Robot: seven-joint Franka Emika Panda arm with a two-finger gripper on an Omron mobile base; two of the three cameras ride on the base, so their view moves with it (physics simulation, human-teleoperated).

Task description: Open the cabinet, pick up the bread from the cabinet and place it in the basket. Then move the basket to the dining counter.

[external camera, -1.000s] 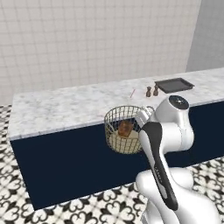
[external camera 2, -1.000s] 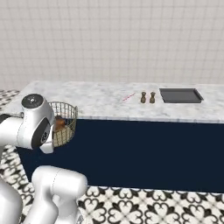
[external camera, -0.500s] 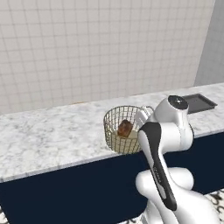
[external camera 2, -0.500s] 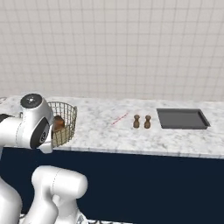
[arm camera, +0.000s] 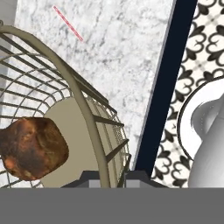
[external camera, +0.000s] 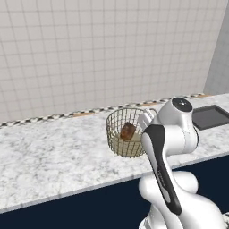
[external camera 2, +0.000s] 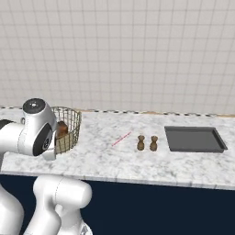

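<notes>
The fingers are closed tight on the rim of the basket, with the wire rim running between the 2 dark tips in the hand view. The basket is a round bowl of golden-tan wire mesh with a flat pale base, and it sits over the marble bench, near its front edge; whether its base touches the marble I cannot tell. In the right base view the basket shows just beside the arm's white wrist, which hides its left side.

The bread lies inside the basket, a small brown lump resting against the mesh wall. In the hand view the bread is at the lower left, inside the wire, with the basket's pale base behind it. From the right the bread peeks out just to the right of the wrist.

Further along the bench lie a thin pink stick, then 2 small brown shakers standing side by side, then a dark flat tray, all well apart from the basket. The bench has a plain navy front. Behind it is a white tiled wall. In the hand view a patterned black-and-white floor shows beyond the navy edge.
</notes>
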